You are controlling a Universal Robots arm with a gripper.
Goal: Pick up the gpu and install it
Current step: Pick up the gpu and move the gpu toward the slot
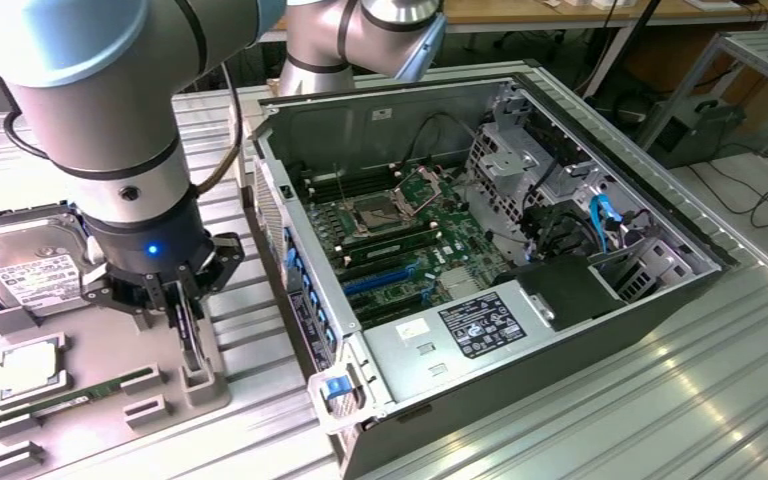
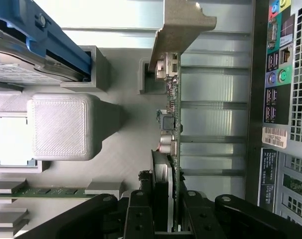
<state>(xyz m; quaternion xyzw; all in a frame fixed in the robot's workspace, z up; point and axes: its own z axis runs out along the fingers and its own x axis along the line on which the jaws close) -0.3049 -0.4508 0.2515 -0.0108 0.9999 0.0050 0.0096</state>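
The gpu [image 1: 193,345] stands on edge in a grey slotted holder on the fixture tray [image 1: 104,340], at the exterior view's left. My gripper [image 1: 184,300] points straight down over it. In the wrist view the gpu [image 2: 172,124] shows edge-on, its pale metal bracket [image 2: 183,25] at the far end. The black fingers [image 2: 141,214] of my gripper [image 2: 171,219] press on both faces of the card. The open computer case [image 1: 491,220] lies beside the tray, with its motherboard and blue card slots [image 1: 384,275] exposed.
A silver hard drive [image 1: 24,265] sits at the tray's far end and shows again as the hard drive [image 2: 36,50] in blue rails. A green memory stick [image 1: 77,393] and a white square chip [image 1: 31,362] lie in the tray. The case's rear port panel [image 2: 278,74] stands close by.
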